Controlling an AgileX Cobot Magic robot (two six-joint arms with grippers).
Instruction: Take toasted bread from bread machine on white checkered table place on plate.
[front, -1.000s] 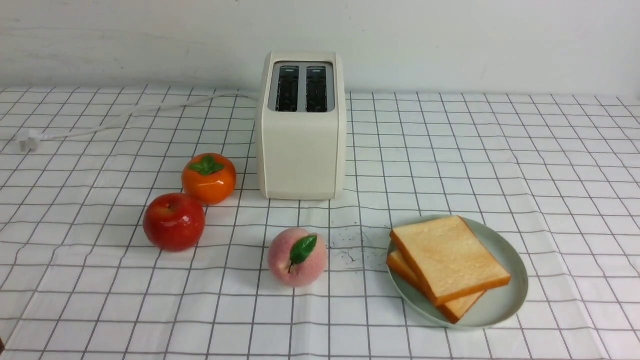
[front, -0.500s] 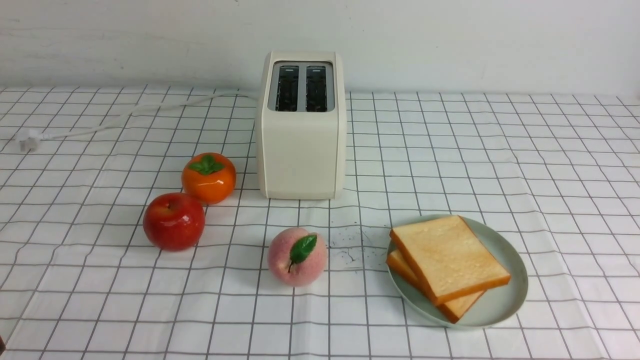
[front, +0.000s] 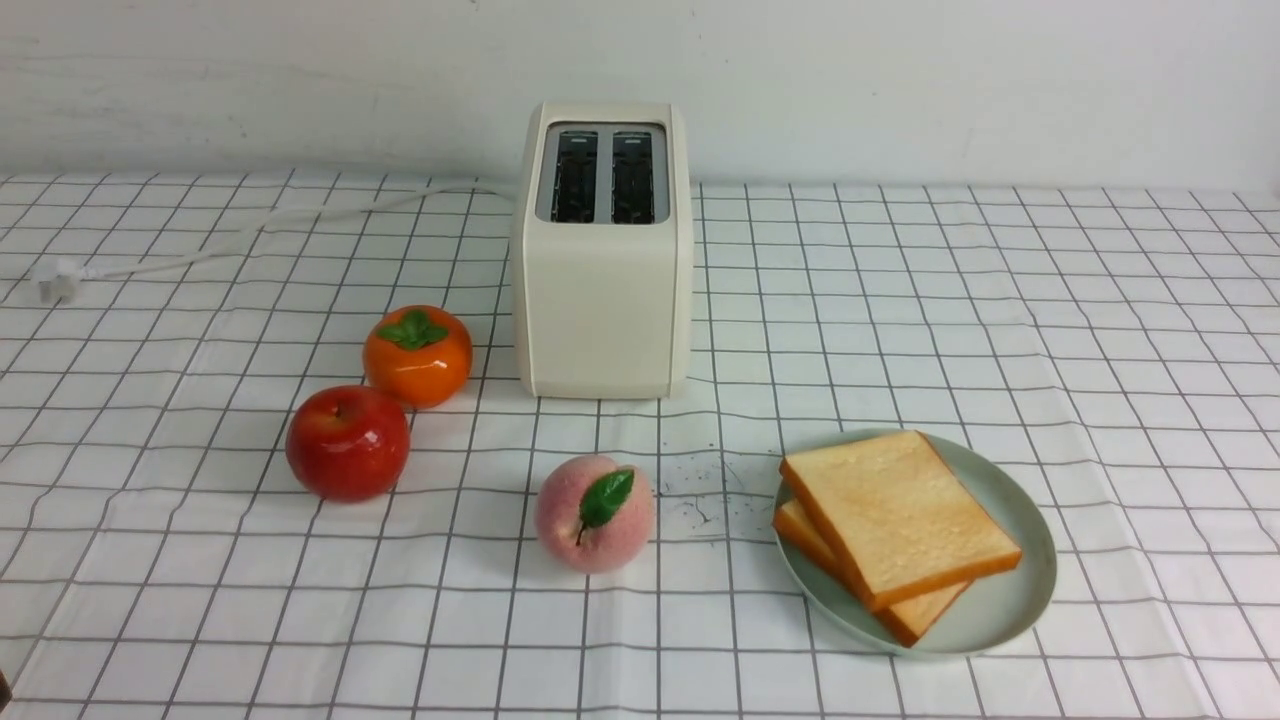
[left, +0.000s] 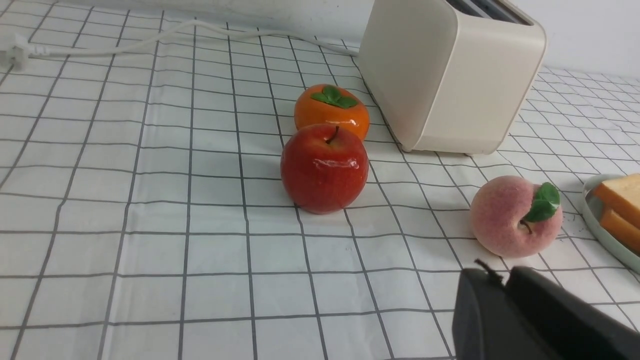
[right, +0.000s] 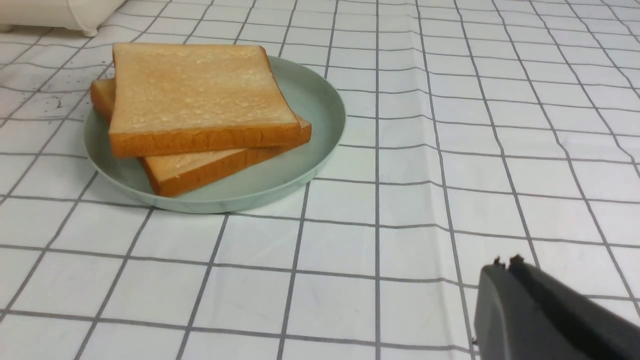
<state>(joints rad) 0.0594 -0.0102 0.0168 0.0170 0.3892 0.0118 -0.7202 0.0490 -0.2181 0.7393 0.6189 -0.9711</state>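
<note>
A peach (front: 595, 514), apple (front: 348, 443) and persimmon (front: 418, 356) crowd the bread machine's (front: 603, 300) left front; its right side lies open.

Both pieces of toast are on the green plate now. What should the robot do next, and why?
Probably nothing more than keeping both arms back. Both toasted bread slices lie stacked on the plate, the bread machine shows bare slots, and the left gripper and right gripper hold nothing.

Plain white wall (front: 900, 90) behind, faintly scuffed (soft even light, weak shadows), meeting the surface in front.
</note>
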